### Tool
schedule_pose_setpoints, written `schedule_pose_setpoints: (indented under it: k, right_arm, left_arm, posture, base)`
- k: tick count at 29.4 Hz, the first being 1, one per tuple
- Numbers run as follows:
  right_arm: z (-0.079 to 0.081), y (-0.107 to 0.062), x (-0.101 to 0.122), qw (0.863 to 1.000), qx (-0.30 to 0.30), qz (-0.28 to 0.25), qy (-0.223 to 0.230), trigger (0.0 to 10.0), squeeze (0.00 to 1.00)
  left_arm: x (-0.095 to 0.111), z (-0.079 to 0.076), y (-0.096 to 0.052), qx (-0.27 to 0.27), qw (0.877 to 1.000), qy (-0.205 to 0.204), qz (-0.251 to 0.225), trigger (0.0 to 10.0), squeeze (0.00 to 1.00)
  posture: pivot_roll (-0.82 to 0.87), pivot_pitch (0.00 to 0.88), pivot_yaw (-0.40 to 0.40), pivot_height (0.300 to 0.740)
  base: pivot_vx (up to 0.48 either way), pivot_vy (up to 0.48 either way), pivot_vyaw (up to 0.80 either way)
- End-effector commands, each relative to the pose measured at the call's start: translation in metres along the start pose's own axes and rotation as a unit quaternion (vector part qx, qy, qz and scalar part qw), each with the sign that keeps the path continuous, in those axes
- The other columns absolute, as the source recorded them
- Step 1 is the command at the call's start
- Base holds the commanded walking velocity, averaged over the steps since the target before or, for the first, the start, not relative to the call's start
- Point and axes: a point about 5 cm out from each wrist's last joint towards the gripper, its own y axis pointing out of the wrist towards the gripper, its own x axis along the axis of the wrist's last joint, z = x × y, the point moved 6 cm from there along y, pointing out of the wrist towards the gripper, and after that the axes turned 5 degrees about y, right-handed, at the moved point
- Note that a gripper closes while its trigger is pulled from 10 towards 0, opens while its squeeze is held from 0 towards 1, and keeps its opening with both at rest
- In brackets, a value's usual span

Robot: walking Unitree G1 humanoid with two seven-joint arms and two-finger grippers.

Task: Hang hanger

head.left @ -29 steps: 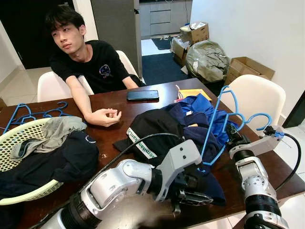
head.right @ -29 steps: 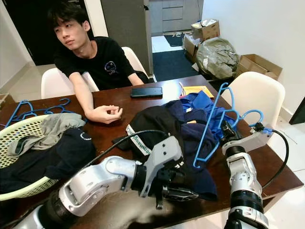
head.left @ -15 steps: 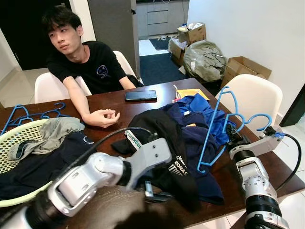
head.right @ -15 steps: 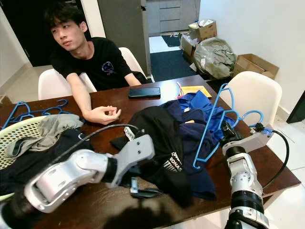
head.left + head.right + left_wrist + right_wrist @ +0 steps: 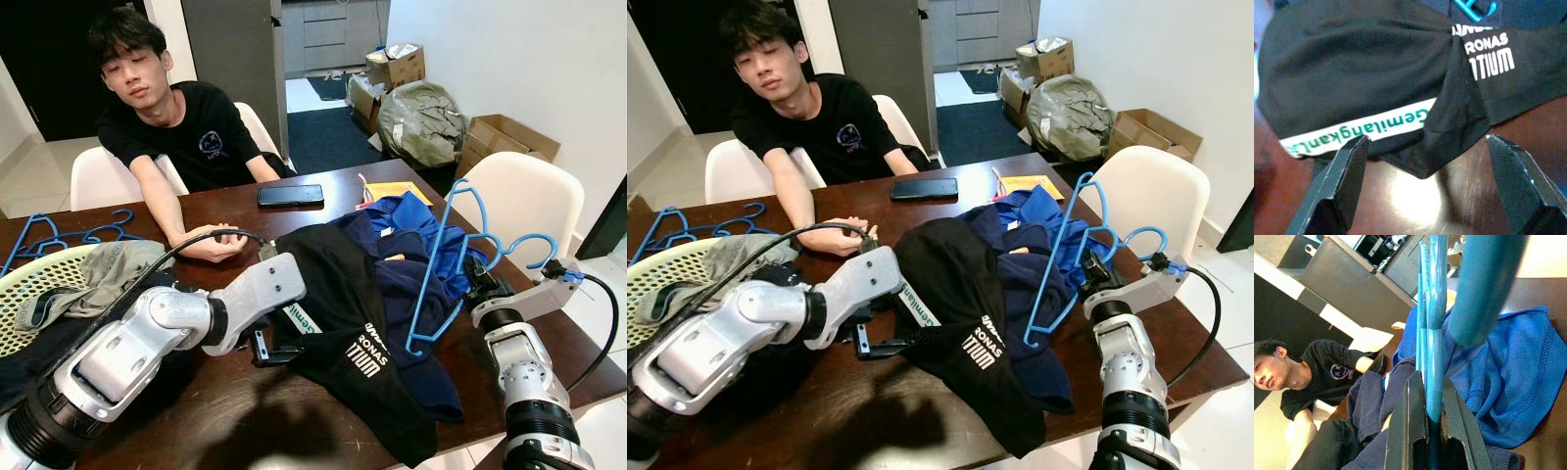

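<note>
Moved: left pincer (image 5: 263,350) has swung from the near edge of the bench (image 5: 225,411) toward the basket side, and the black shirt (image 5: 338,323) now trails toward the near edge.
Basket: a laundry basket (image 5: 39,279) of clothes sits far left, spare blue hangers (image 5: 69,235) behind it.
Left pincer: fingers wide apart, holding nothing, just at the black shirt's hem.
Person: sits across the bench, one hand (image 5: 211,242) resting on it, beside a phone (image 5: 291,195).
Right pincer (image 5: 477,284): clamped on the blue hanger (image 5: 446,259), held upright over the blue clothes (image 5: 411,230).
Progress: early, I judge; the hanger is in grip but no garment is on it.
Hidden: the rail to hang it on; the black shirt's neck opening is hard to make out.
</note>
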Motion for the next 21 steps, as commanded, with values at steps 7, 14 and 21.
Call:
schedule_pose_setpoints:
  k: [7,14,21]
  right_arm:
    - [0.002,0.001,-0.002,1.000,0.003,0.005,-0.003,10.0,0.00]
    - [0.000,0.000,0.000,1.000,0.002,0.009,-0.009,10.0,0.00]
    - [0.000,0.001,0.000,1.000,0.002,0.014,-0.013,10.0,0.00]
  left_arm:
    - [-0.008,-0.002,0.007,0.010,0.999,-0.001,-0.033,10.0,0.00]
    - [-0.045,0.012,-0.009,0.152,0.985,-0.004,-0.078,10.0,0.00]
    - [-0.042,0.009,-0.006,0.177,0.977,0.001,-0.119,10.0,0.00]
  posture:
    - [-0.01,0.000,0.022,0.740]
    - [-0.01,0.000,-0.001,0.740]
    - [-0.02,0.000,-0.013,0.740]
  base:
    - [0.000,0.000,0.00]
    - [0.000,0.000,0.00]
    - [0.000,0.000,0.00]
